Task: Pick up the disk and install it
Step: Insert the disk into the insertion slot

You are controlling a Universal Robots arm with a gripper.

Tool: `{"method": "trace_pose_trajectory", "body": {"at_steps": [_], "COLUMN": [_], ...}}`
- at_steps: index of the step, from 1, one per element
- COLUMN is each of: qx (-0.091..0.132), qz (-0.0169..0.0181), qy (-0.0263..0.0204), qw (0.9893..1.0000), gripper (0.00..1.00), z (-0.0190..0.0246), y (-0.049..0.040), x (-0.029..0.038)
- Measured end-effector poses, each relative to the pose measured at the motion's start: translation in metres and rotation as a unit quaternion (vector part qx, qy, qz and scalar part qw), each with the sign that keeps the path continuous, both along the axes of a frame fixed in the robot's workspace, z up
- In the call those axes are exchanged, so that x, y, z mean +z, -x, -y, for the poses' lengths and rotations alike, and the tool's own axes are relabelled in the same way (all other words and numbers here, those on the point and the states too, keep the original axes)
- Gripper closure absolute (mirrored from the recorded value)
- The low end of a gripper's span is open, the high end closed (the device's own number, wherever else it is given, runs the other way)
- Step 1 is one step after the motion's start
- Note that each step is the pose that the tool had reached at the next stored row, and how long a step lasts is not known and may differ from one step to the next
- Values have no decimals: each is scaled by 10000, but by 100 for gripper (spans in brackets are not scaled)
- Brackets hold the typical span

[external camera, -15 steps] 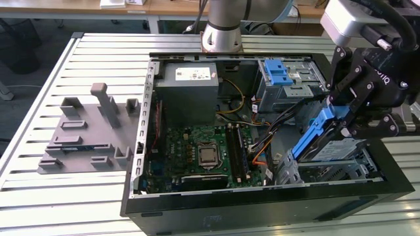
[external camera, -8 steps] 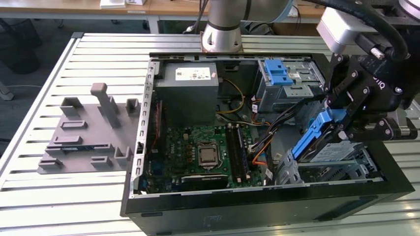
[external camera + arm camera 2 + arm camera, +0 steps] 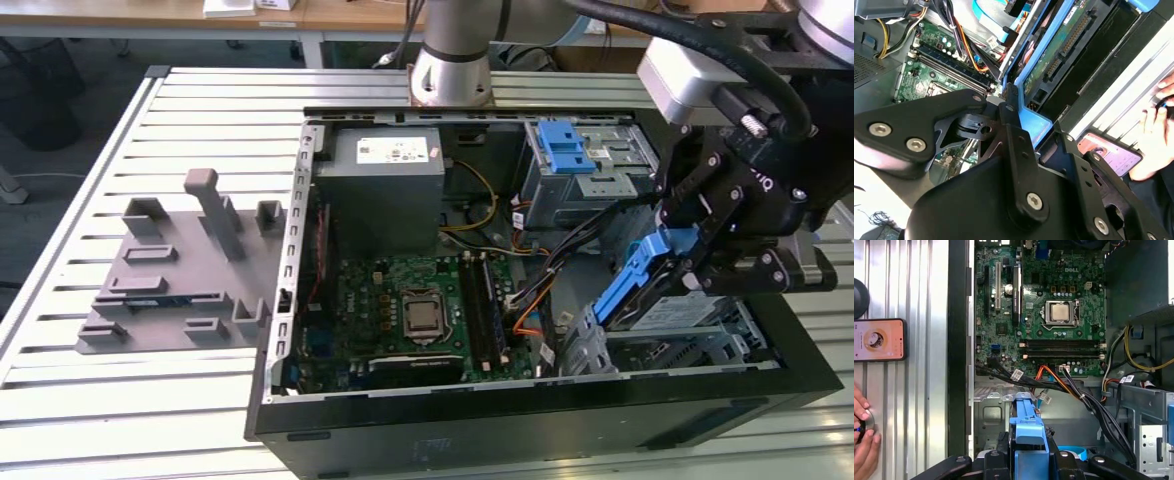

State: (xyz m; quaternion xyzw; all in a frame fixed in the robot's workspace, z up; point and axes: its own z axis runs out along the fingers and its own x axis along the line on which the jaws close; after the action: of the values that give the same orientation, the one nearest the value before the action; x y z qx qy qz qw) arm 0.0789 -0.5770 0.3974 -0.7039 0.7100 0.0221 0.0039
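The disk (image 3: 638, 288), a silver drive in a bright blue carrier, hangs tilted with one end down over the metal drive cage (image 3: 674, 350) at the front of the open computer case, on the exterior view's right. My black gripper (image 3: 691, 268) is shut on it from above. In the first wrist view the blue carrier (image 3: 1029, 437) sits between my gripper's (image 3: 1029, 461) two black fingers. In the second wrist view the disk (image 3: 1054, 55) shows its green circuit-board underside and blue frame just beyond the gripper (image 3: 1036, 121).
The open case (image 3: 287, 300) holds a motherboard (image 3: 414, 300), a grey power-supply box (image 3: 387, 165), a blue-latched bay (image 3: 574, 150) and loose cables (image 3: 1054, 382) near the cage. A grey fixture plate (image 3: 180, 270) lies on the exterior view's left. A phone (image 3: 879, 340) and a person's hand (image 3: 864, 440) are on the table.
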Motion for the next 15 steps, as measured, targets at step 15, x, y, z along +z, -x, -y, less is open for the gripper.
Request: {"method": "trace_pose_trajectory", "body": {"at_steps": [15], "qx": [0], "qz": [0], "qy": [-1], "qw": [10000], "gripper": [64], "z": [0], "y": [0], "x": [-137]}}
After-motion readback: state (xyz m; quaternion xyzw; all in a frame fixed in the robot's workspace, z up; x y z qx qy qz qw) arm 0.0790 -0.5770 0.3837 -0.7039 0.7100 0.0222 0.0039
